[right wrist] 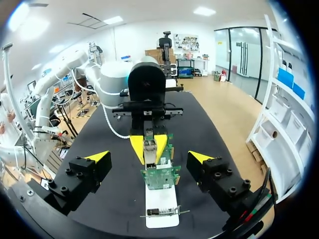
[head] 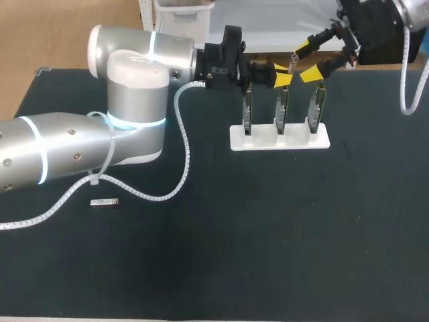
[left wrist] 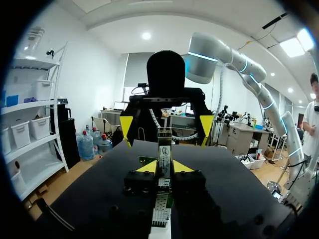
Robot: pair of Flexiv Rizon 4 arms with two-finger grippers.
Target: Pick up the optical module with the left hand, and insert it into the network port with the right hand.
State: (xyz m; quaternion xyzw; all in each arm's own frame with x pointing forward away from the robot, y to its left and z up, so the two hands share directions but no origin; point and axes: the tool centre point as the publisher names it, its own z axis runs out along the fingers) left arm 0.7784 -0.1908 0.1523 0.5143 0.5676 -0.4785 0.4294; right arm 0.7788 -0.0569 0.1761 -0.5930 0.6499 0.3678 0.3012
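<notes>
A: Upper middle of frame: left gripper (head: 280, 75) is clamped on the optical module (left wrist: 164, 152), above the card rack (head: 279, 137).

B: Right gripper (head: 307, 60) sits just right of it, fingers wide and empty. The module's long axis seems to point toward it.

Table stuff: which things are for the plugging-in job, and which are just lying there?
For the job: optical module, held in the left gripper; open right gripper; network cards in the white stand.
Just lying about: small dark piece alone on the table.
</notes>
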